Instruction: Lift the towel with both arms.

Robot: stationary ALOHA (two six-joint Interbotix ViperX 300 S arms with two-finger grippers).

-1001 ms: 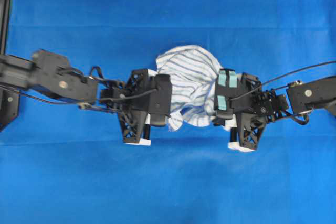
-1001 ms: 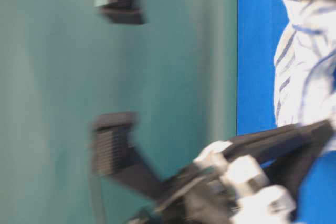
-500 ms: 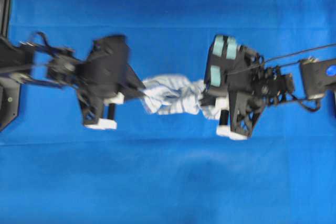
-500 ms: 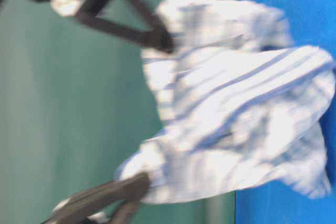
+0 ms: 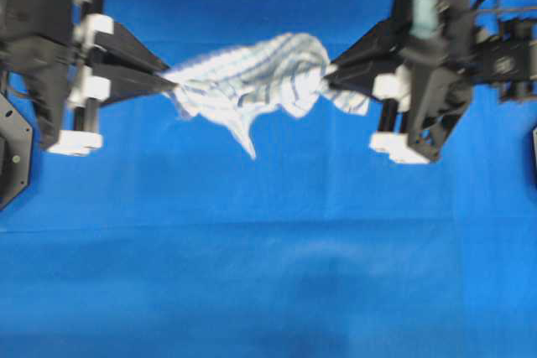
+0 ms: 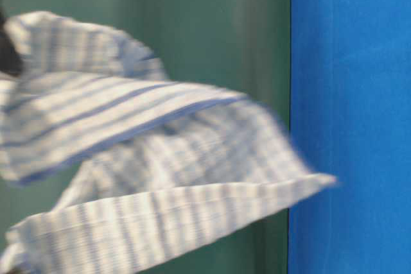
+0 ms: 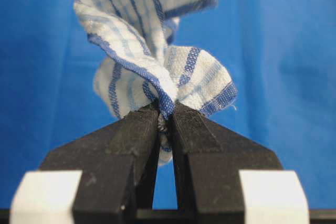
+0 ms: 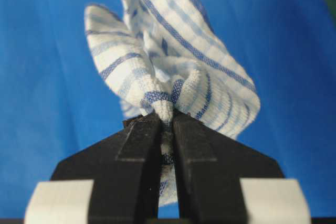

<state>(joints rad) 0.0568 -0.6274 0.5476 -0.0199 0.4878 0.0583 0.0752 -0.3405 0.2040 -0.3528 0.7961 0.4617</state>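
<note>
I saw the left tool (image 5: 166, 81) and right tool (image 5: 329, 77) each clamping the towel (image 5: 247, 85), stretched between them above the bench (image 5: 268, 274)

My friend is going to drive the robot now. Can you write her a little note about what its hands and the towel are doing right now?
Left gripper: shut on one end of the towel.
Right gripper: shut on the other end.
Towel: bunched, hanging between both grippers above the blue tablecloth; a loose corner dangles down.
Done: both ends gripped, towel off the table.
Left: hold the lift steady, don't let the jaws open.
</note>
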